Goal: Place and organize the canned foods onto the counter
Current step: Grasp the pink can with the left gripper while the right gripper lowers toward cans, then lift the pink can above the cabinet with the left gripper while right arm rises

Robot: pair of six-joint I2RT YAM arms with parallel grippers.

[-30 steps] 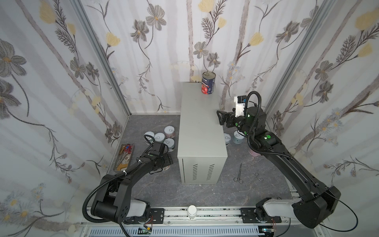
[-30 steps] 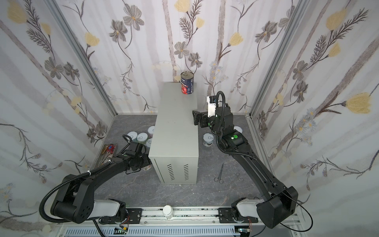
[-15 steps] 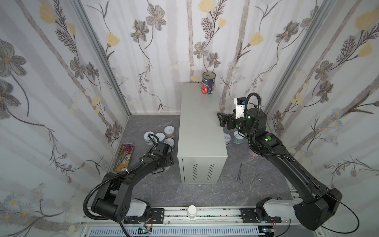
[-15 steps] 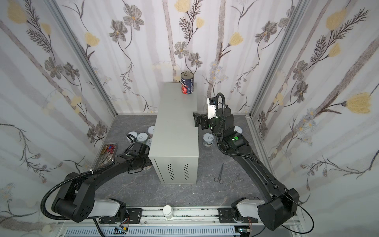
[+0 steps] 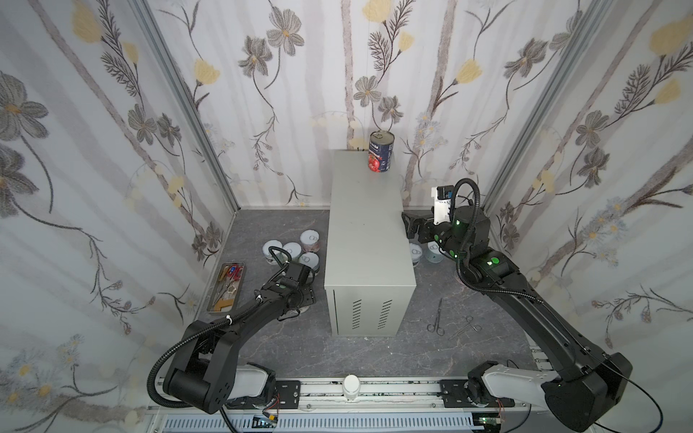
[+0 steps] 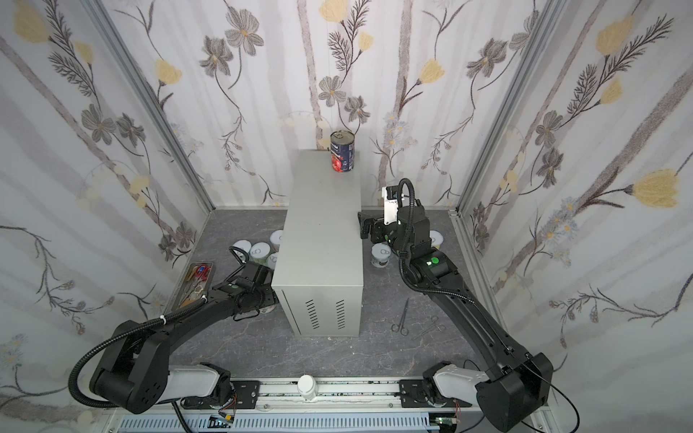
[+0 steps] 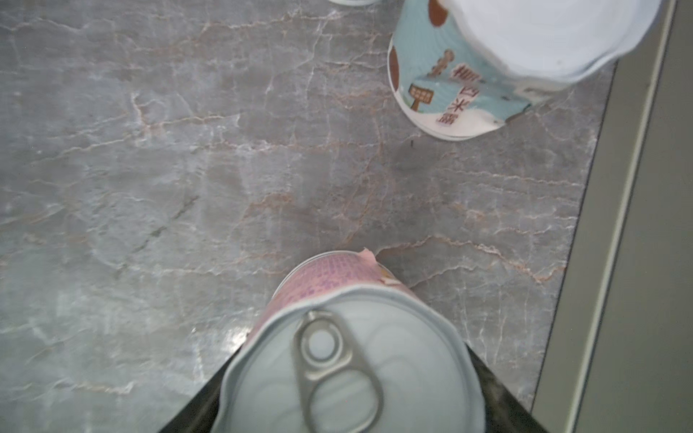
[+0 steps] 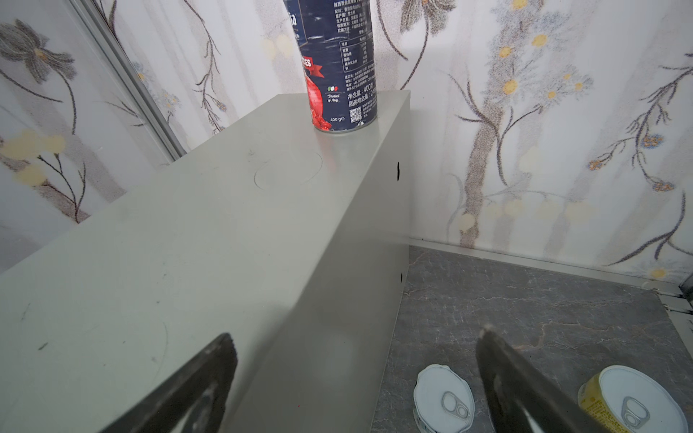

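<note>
The left end effector (image 7: 352, 393) is hidden under its own wrist in both top views. Its wrist view shows only dark fingers (image 7: 198, 412) at either side of a pink can (image 7: 326, 275), cut off by the frame, so whether they pinch it cannot be told. That can stands upright on the marbled floor (image 7: 150, 187) near the counter (image 5: 365, 225), with a white pull-tab lid and a torn label edge. The right end effector (image 8: 356, 333) is spread wide at the counter's long edge. A tall blue-red can (image 5: 381, 152) stands at the counter's far end, and short cans (image 5: 292, 249) crowd the floor beside the counter.
</note>
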